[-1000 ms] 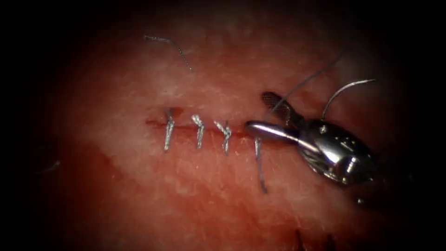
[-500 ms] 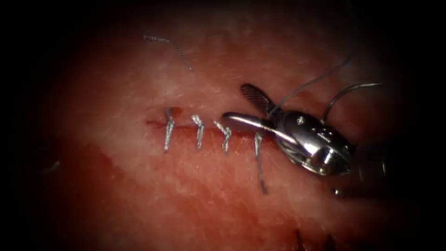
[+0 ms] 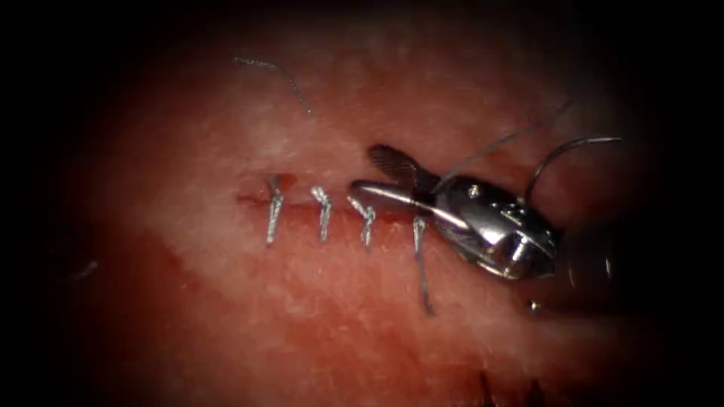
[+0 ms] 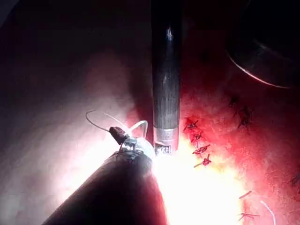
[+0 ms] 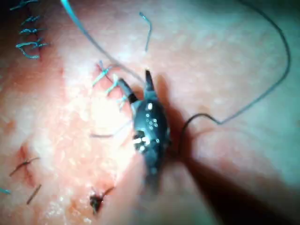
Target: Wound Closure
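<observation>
Endoscope view: the right pincer (image 3: 381, 177) has its jaws wide apart over the cut (image 3: 253, 200), holding nothing, beside the stitches (image 3: 322, 213). Thread (image 3: 498, 143) trails near it on the tissue (image 3: 302, 316).

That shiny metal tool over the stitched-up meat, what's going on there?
The right arm's shiny metal tool hovers over the cut in the pink pork tissue, its fingers open and holding nothing. Three knotted grey stitches lie left of it. A fourth grey thread crosses the cut beneath it. A thin curved wire, probably the needle, is held by the left arm's tool on the right.
</observation>
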Controlling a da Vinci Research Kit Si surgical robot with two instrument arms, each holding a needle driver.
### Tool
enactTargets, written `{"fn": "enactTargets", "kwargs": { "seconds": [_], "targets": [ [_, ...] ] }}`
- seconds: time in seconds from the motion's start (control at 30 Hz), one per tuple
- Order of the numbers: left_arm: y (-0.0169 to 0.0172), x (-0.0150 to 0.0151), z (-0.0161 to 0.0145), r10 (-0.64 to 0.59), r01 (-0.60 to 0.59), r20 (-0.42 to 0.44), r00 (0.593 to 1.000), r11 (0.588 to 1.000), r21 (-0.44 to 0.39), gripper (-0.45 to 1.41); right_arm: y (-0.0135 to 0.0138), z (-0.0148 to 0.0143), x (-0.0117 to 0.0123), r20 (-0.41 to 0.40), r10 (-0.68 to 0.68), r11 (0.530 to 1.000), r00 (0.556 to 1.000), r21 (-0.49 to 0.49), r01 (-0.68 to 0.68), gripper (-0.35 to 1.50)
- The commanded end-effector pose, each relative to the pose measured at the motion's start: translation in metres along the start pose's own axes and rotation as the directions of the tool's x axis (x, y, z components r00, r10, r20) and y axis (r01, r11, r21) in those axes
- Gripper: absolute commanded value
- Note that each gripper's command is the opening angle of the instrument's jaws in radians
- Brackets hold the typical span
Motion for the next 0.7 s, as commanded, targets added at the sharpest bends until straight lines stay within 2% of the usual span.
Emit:
{"fn": "enactTargets", "kwargs": {
  "seconds": [0.03,0.07,0.17,0.2,0.23,0.27,0.3,0.33,0.43,0.53,0.6,0.7],
  "targets": [
    [0.0009,-0.0002,0.0004,-0.001,0.001,0.001,1.000,1.000,-0.002,-0.45,-0.0007,0.0004,-0.0010,0.003,0.009,1.000,1.000,-0.003,-0.009,-0.35],
    [0.0011,0.0001,0.0002,0.005,-0.005,-0.002,1.000,1.000,-0.003,-0.45,-0.0005,0.0004,-0.0009,-0.023,-0.052,0.999,0.998,-0.017,0.051,-0.35],
    [0.0016,0.0007,-0.0002,0.011,-0.011,-0.002,1.000,1.000,-0.004,-0.45,-0.0001,0.0003,-0.0001,-0.085,-0.102,0.994,0.991,-0.050,0.099,-0.35],
    [0.0017,0.0010,-0.0004,0.012,-0.012,-0.003,1.000,1.000,-0.004,-0.45,0.0000,-0.0001,0.0003,-0.104,-0.100,0.994,0.990,-0.060,0.094,-0.21],
    [0.0018,0.0011,-0.0005,0.012,-0.012,-0.003,1.000,1.000,-0.004,-0.45,-0.0001,-0.0003,0.0004,-0.112,-0.098,0.993,0.989,-0.072,0.090,0.47],
    [0.0018,0.0012,-0.0005,0.017,-0.017,-0.003,1.000,1.000,-0.004,-0.45,-0.0001,-0.0008,0.0007,-0.123,-0.096,0.991,0.988,-0.101,0.084,0.96],
    [0.0016,0.0011,-0.0004,0.016,-0.016,-0.004,1.000,1.000,-0.005,-0.45,-0.0003,-0.0018,0.0010,-0.123,-0.091,0.991,0.988,-0.105,0.078,1.36],
    [0.0016,0.0011,-0.0004,0.016,-0.016,-0.004,1.000,1.000,-0.005,-0.45,-0.0003,-0.0018,0.0010,-0.123,-0.091,0.991,0.988,-0.105,0.078,1.36],
    [0.0011,0.0009,0.0001,0.013,-0.013,-0.006,1.000,1.000,-0.006,-0.45,-0.0005,-0.0053,0.0018,-0.115,-0.087,0.994,0.990,-0.083,0.078,1.36],
    [0.0009,0.0010,0.0005,0.011,-0.011,-0.005,1.000,1.000,-0.005,-0.45,-0.0005,-0.0067,0.0019,-0.112,-0.086,0.994,0.990,-0.084,0.077,1.41],
    [0.0009,0.0011,0.0007,0.010,-0.010,-0.003,1.000,1.000,-0.004,-0.45,-0.0007,-0.0068,0.0017,-0.101,-0.087,0.994,0.991,-0.082,0.079,1.46],
    [0.0009,0.0011,0.0009,0.009,-0.009,-0.003,1.000,1.000,-0.003,-0.45,-0.0013,-0.0053,0.0011,-0.099,-0.093,0.995,0.991,-0.056,0.087,1.46]
  ]
}}
